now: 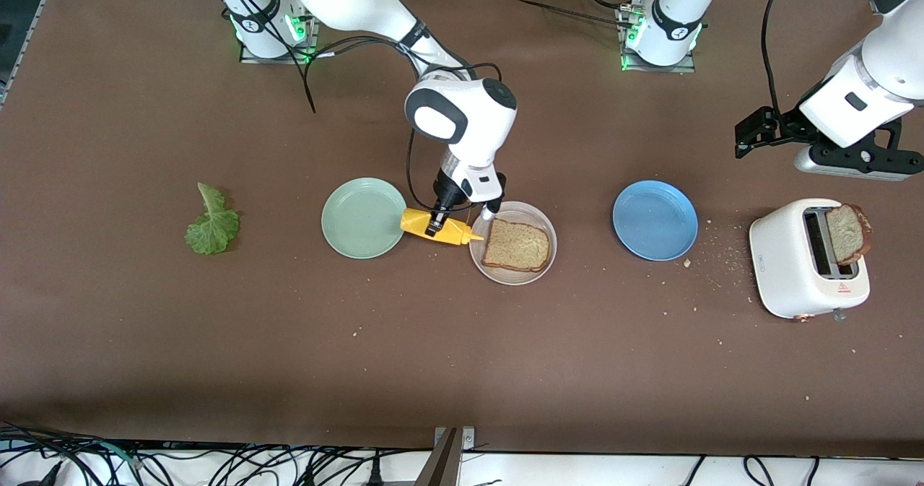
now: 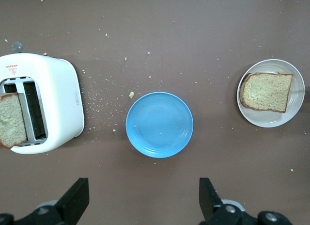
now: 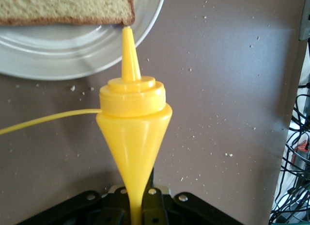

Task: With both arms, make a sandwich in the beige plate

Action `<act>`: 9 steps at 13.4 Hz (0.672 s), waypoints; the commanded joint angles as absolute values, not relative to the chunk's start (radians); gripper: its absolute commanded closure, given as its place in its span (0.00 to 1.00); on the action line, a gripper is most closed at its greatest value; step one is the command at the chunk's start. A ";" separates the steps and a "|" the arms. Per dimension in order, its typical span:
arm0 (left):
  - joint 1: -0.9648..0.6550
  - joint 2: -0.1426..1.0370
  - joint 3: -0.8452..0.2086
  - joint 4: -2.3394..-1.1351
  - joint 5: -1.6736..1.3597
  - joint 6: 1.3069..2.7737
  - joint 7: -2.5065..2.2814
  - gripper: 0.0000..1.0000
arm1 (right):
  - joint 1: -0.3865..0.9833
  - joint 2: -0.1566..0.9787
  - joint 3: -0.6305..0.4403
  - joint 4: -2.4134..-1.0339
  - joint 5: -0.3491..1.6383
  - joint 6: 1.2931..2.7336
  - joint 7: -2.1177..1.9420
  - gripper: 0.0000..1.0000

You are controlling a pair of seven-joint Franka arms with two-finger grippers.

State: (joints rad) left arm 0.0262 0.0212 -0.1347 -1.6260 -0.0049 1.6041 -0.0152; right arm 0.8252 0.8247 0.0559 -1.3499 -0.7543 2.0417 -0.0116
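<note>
The beige plate (image 1: 547, 235) sits mid-table with one bread slice (image 1: 516, 246) lying flat in it. My right gripper (image 1: 437, 224) is shut on a yellow squeeze bottle (image 1: 447, 230), held on its side between the mint-green plate and the beige plate. In the right wrist view the bottle (image 3: 133, 128) has its nozzle at the plate's rim (image 3: 72, 60), by a corner of the slice (image 3: 68, 7). A second slice (image 1: 846, 233) stands in the toaster. The lettuce leaf (image 1: 211, 224) lies toward the right arm's end. My left gripper (image 1: 751, 133) is open and empty, up over the table beside the toaster, and waits.
A mint-green plate (image 1: 363, 217) lies beside the bottle. A blue plate (image 1: 655, 219) lies between the beige plate and the white toaster (image 1: 801, 262). Crumbs are scattered around the toaster. The left wrist view shows the blue plate (image 2: 160, 124), the toaster (image 2: 58, 104) and the beige plate (image 2: 296, 108).
</note>
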 commanded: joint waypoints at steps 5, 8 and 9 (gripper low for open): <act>0.028 0.025 -0.143 -1.612 -0.005 1.588 -0.023 0.00 | 0.858 0.893 0.026 -1.259 -0.779 2.010 0.003 1.00; 0.029 0.025 -0.143 -1.612 -0.005 1.586 -0.025 0.00 | 0.821 0.873 0.008 -1.217 -0.711 2.006 -0.069 1.00; 0.031 0.025 -0.141 -1.612 -0.006 1.586 -0.023 0.00 | 0.790 0.847 0.009 -1.207 -0.642 2.006 -0.113 1.00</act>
State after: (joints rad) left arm 0.0248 0.0214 -0.1363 -1.6260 -0.0049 1.6039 -0.0152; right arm 0.8311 0.8729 0.0074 -1.2477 -0.7222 2.0292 -0.0314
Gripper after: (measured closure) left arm 0.000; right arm 0.952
